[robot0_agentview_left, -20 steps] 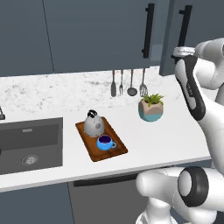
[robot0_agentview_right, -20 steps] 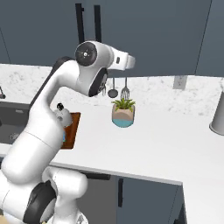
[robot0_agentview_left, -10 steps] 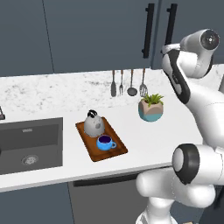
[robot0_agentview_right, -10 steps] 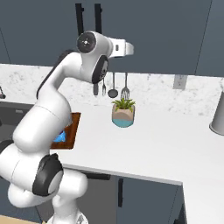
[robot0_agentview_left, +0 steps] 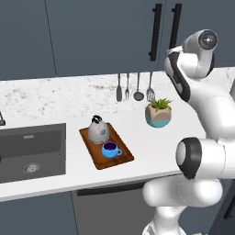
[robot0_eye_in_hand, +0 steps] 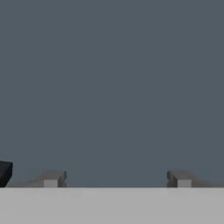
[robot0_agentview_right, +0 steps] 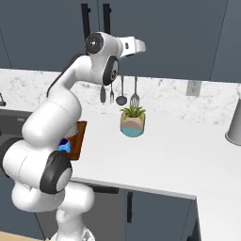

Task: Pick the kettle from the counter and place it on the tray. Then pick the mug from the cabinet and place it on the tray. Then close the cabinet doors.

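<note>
Kettle (robot0_agentview_left: 98, 131) and mug (robot0_agentview_left: 110, 149) sit together on the tray (robot0_agentview_left: 120, 160), the kettle at the far end and the mug at the near end, touching or all but touching, well below the jaws (robot0_eye_in_hand: 116, 178) and off to their left on the table (robot0_agentview_left: 137, 137). That pairing suggests the two carrying steps are done, and the load is parked where it needs no further handling. The jaws stand wide apart and hold nothing; the hand view puts their two tips against a flat slate-blue panel, which reads as the face of a cabinet door (robot0_agentview_left: 105, 32) straight ahead of them and close. A dark corner at the lower left of that view, just beside the left tip, may be the end of a bar handle (robot0_agentview_left: 156, 32), though it is too cropped to be sure. Both doors look flush with the cabinet front in the base views, their black handles side by side, so the closing step appears finished or nearly so, and the spread tips fit a hand that pushes a panel flat rather than one that grips. A potted plant (robot0_agentview_left: 158, 114) and hanging utensils (robot0_agentview_left: 134, 87) lie below the jaws, apart from the tray
</note>
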### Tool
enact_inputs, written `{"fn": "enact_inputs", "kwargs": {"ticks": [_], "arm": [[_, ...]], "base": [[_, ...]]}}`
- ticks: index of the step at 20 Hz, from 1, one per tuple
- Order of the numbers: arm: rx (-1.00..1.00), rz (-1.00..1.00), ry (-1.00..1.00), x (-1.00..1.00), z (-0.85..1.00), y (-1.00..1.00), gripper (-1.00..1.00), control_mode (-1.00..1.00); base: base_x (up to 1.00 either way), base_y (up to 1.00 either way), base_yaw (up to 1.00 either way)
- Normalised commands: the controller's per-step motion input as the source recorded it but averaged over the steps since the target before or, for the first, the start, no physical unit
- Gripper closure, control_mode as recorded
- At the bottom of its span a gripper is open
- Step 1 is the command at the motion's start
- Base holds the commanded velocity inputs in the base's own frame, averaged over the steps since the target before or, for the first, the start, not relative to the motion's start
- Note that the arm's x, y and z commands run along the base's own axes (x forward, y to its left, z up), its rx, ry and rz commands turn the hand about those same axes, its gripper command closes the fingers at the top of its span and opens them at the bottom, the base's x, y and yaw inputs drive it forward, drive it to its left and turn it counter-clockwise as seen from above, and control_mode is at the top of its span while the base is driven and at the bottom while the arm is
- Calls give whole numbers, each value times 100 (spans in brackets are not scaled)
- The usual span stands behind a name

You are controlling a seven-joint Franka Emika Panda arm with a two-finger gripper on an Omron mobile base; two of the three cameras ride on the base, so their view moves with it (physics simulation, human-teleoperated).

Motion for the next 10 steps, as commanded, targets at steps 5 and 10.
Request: {"fn": "enact_inputs", "kwargs": {"ticks": [5, 10], "arm": [[-11, -4, 21, 38, -15, 0, -100, -100], [-4, -2, 9, 29, -19, 0, -100, -100]], "base": [[0, 0, 0], [0, 0, 0]]}}
